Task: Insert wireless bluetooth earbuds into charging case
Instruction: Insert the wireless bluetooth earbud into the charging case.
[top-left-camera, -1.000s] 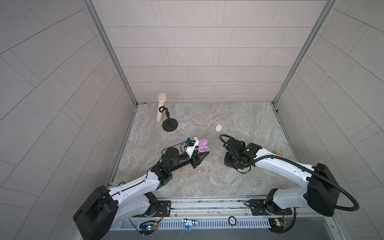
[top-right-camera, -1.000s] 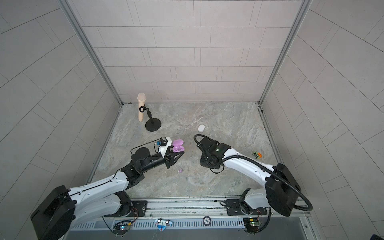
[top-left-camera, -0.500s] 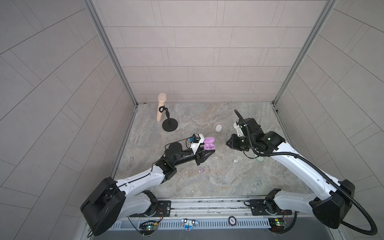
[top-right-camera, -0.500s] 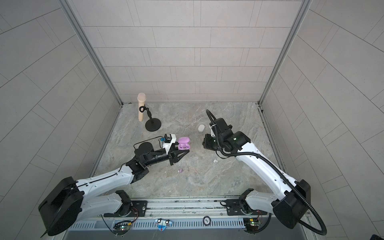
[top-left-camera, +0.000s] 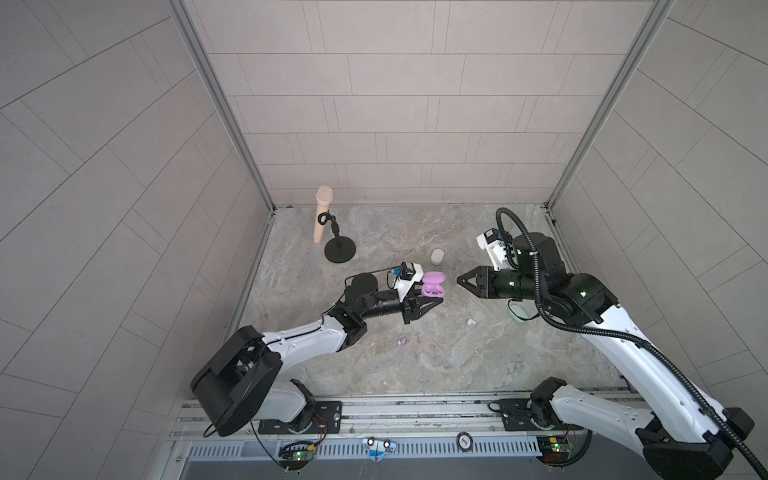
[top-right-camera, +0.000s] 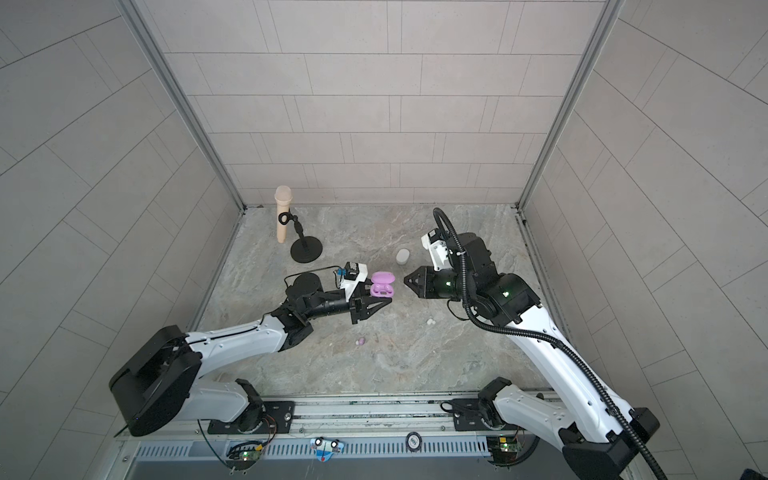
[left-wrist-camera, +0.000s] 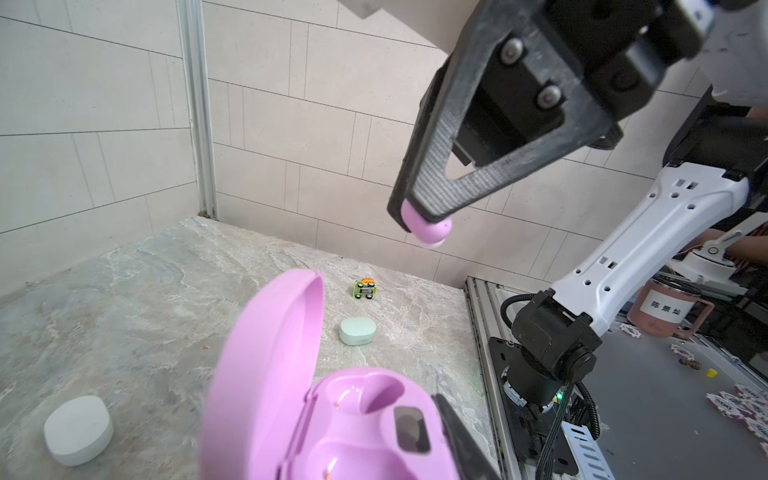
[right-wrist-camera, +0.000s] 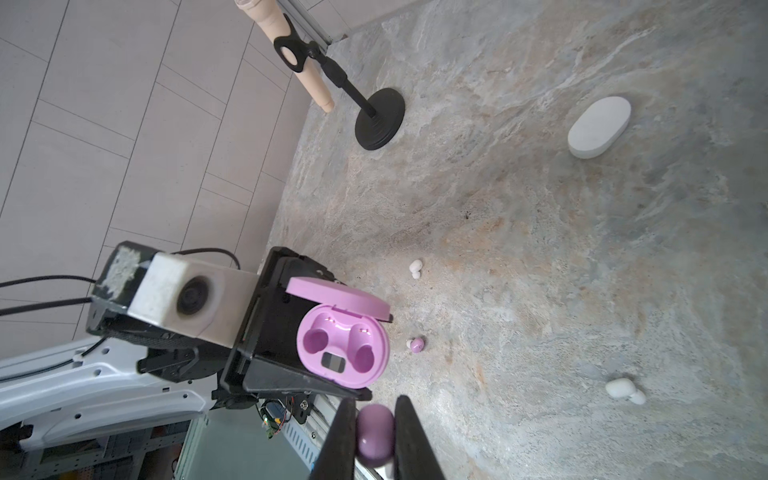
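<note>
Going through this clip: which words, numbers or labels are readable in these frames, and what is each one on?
"陈景灿": white label on the pink handled mug off the table, left wrist view.
"500": the white-and-purple round poker chips near it, slightly blurred.
Round black badge on the front metal rail: print too small to read in both top views.

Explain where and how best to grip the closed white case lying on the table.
Probably from straight above, fingers across the short width of the white case, on its long sides. It lies flat on the table, and its rounded ends would likely slip from an endwise pinch.
</note>
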